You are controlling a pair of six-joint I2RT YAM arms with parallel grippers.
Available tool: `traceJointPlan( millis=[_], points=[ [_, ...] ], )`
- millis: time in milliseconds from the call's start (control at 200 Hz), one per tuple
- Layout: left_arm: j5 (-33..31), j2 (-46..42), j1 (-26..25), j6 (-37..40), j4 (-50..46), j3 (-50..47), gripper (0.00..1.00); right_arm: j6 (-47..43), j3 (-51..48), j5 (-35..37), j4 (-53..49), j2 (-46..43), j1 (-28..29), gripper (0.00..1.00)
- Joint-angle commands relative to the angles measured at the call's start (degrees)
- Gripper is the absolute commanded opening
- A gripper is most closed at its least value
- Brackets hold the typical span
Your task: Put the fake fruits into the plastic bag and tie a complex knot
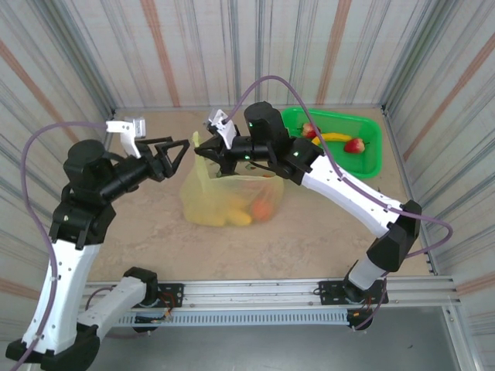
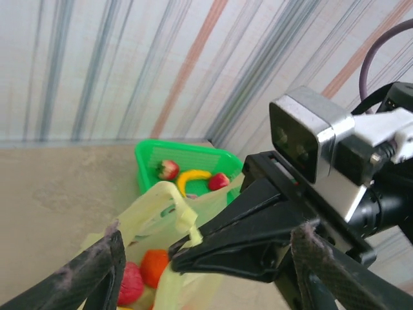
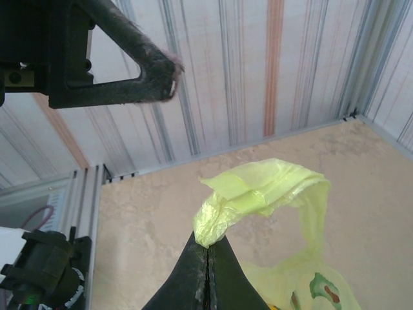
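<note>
The plastic bag (image 1: 224,197) stands in the middle of the table, yellow-green and translucent. Through its side show fake fruits, an orange (image 1: 261,209) and a banana (image 1: 240,218). In the left wrist view an orange (image 2: 153,265) and a red fruit (image 2: 129,284) lie inside the bag. My right gripper (image 3: 208,244) is shut on a bunched bag handle (image 3: 258,190) and holds it up above the bag. My left gripper (image 1: 179,157) hangs open just left of it, its fingers (image 2: 106,265) just short of the right gripper's tip (image 2: 187,248) and touching nothing. No knot is in view.
A bright green basket (image 1: 371,151) sits at the back right with strawberries (image 1: 355,144) and a banana (image 1: 334,136) in it. Striped walls close in the table at the back and on both sides. Bare tabletop lies left of and in front of the bag.
</note>
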Motion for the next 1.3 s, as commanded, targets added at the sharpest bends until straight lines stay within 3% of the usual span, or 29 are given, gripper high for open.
traceJointPlan(
  millis=[0, 115, 331, 421, 556, 796, 887, 1027, 1117, 1157, 1297],
  points=[
    [-3.83, -2.12, -0.57, 6.13, 2.22, -4.6, 0.71, -0.08, -0.45, -3.29, 1.89, -2.27, -0.49, 0.0],
    [-9.2, -5.43, -1.31, 9.43, 5.5, -11.82, 0.72, -0.29, -0.43, -4.08, 1.96, -2.48, -0.75, 0.0],
    [-4.39, -10.6, -6.92, 19.84, 16.57, -25.32, 0.74, -0.17, -0.38, -5.69, 2.3, -2.27, -1.2, 0.0],
    [-6.62, -11.84, -9.32, 21.04, 21.62, -29.07, 0.72, -0.01, -0.62, -5.76, 2.3, -2.09, -1.23, 0.0],
    [-7.02, -12.22, -9.95, 21.76, 27.79, -31.56, 0.68, 1.15, -0.81, -6.32, 2.48, -1.52, -1.06, 0.0],
    [-6.46, -8.53, -10.73, 24.96, 29.97, -30.82, 0.59, 3.76, -3.39, -6.66, 4.78, -1.79, -0.36, 0.0],
    [-5.97, -8.31, -10.9, 26.2, 31.31, -30.93, 0.5, 6.0, -4.72, -7.34, 6.67, -1.99, -0.47, 0.0],
    [-4.27, -7.1, -11.08, 27.92, 30.66, -30.28, 0.25, 10.55, -6.25, -9.89, 10.96, -1.72, -0.99, 0.0],
    [-4.14, -6.86, -11.34, 28.47, 29.94, -30.13, 0.11, 13.66, -6.05, -11.77, 12.95, -0.63, -1.52, 0.07],
    [-4.21, -7.01, -11.43, 28.65, 29.86, -30.34, 0.07, 14.78, -5.69, -12.17, 13.43, -0.18, -1.65, 0.14],
    [-4.6, -8.0, -11.7, 28.87, 29.94, -30.92, 0.03, 16.55, -4.45, -12.55, 14.57, 0.77, -1.75, 0.21]
  ],
)
